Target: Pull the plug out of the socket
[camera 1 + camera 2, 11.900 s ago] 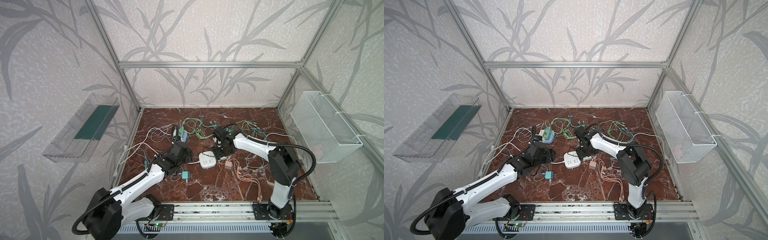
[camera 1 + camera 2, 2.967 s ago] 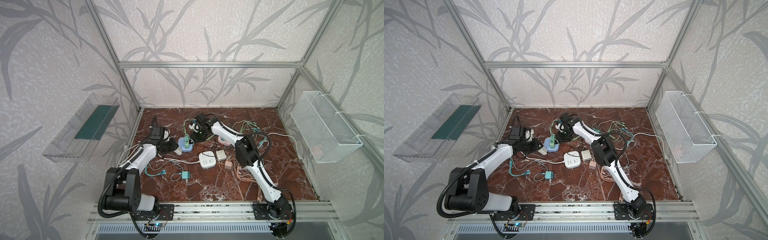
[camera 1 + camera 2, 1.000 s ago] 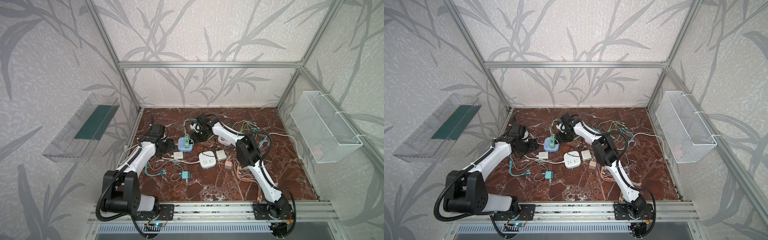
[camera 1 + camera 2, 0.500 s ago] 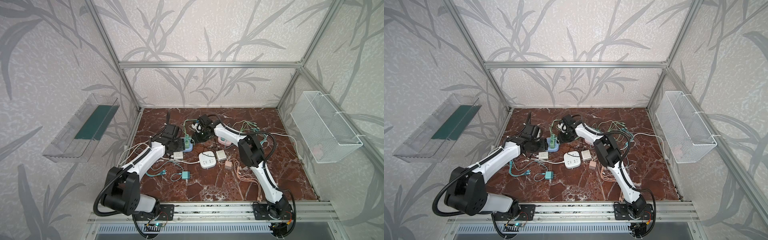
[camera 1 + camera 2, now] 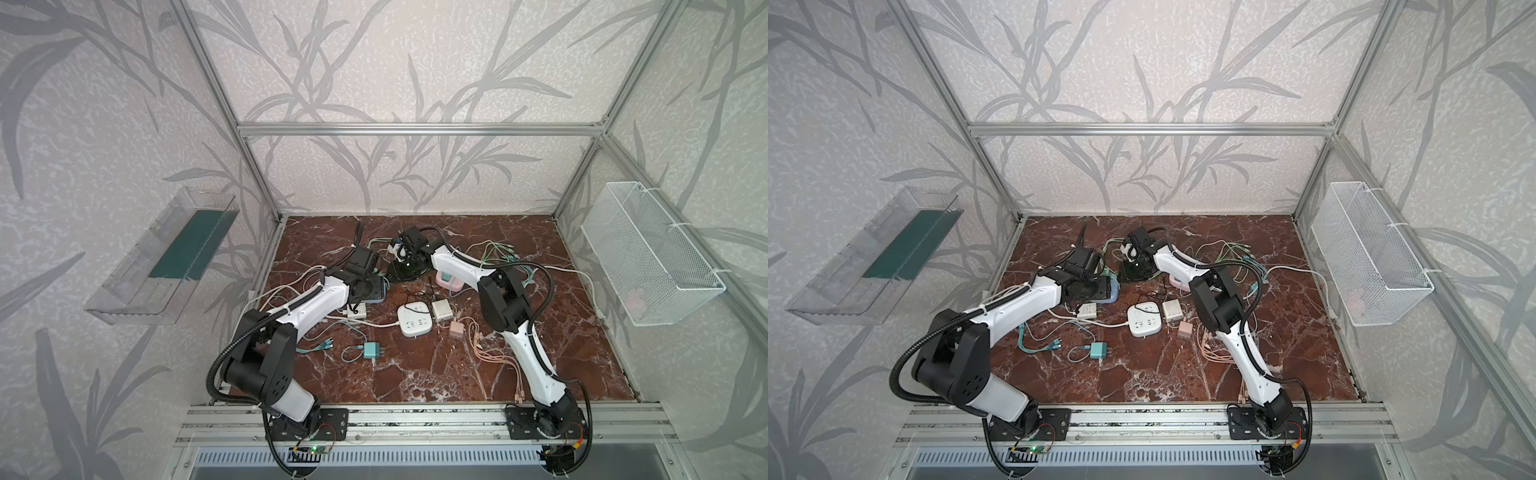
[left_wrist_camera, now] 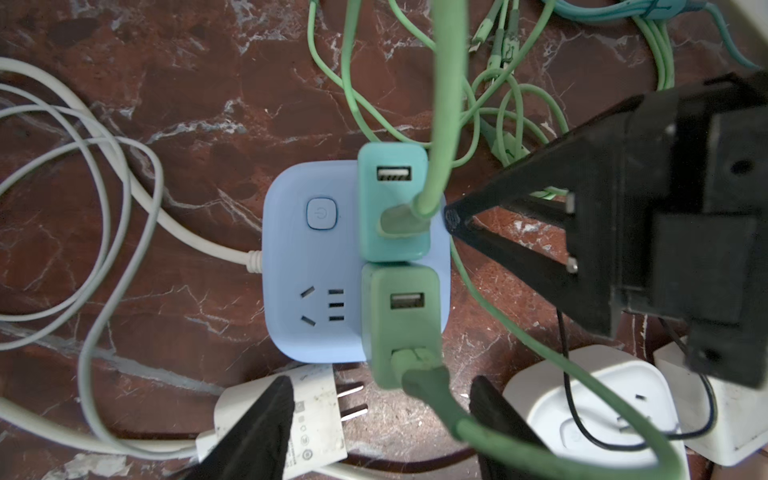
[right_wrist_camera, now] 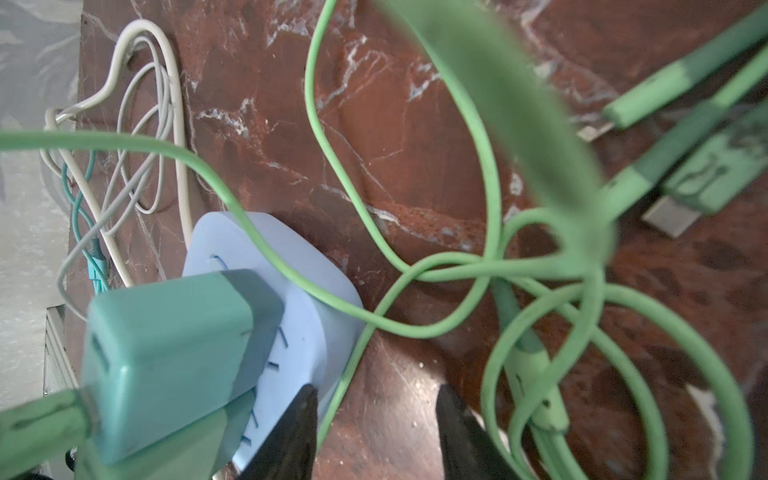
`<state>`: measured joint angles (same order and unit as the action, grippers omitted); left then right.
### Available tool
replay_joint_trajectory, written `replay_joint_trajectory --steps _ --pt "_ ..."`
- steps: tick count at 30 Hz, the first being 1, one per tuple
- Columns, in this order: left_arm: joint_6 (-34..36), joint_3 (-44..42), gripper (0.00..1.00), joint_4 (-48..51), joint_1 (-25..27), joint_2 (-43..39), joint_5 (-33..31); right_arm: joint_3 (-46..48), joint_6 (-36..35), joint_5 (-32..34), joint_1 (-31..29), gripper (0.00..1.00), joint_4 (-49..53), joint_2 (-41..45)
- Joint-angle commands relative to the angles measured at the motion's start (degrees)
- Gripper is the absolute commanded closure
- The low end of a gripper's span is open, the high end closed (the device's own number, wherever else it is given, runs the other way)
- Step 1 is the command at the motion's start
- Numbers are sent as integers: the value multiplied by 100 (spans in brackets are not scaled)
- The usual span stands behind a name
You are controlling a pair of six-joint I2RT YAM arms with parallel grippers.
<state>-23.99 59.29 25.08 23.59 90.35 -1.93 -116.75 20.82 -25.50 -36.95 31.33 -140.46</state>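
Green plug [image 6: 401,324] sits in the blue socket [image 6: 307,266] on the surface [image 6: 208,104], straight ahead of the left pincer [image 6: 380,384]. Its long axis runs in line with that reach, and its cable [image 6: 432,395] passes between the wide, empty jaws. The right pincer [image 7: 376,392], partly open and empty, waits at the socket's edge.

— The red-brown marble-patterned bench [image 6: 208,104] looks polished: glossy stone with white veins and fine scratches.
— And the pale blue square socket block [image 6: 291,266]?
— Smooth plastic, satin rather than shiny. The teal plug block [image 6: 374,203] and the green plug block [image 6: 382,328] have the same matt plastic look. The thick green cable [image 6: 451,83] looks rubbery.
— The black fingers [image 6: 266,428] of the left claw [image 6: 380,384]?
— Dull plastic, faintly grainy. The silver frame bar [image 5: 415,129] is brushed metal, the white basket [image 5: 648,266] coated wire mesh, and the wall tray [image 5: 133,291] clear glossy plastic.
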Motion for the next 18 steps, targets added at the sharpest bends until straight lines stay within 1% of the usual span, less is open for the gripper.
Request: replay_joint_trajectory --steps 1,5,11,18 --pt "25 234 33 -86 47 197 -249 91 67 81 10 52 18 14" --pt "8 361 35 -62 83 379 -437 41 98 -20 12 51 -62 -29" --pt "39 474 40 -131 131 622 -452 -23 115 -182 5 50 -118 -113" --pt "56 557 42 -117 153 907 -501 12 38 -321 5 48 -155 -107"
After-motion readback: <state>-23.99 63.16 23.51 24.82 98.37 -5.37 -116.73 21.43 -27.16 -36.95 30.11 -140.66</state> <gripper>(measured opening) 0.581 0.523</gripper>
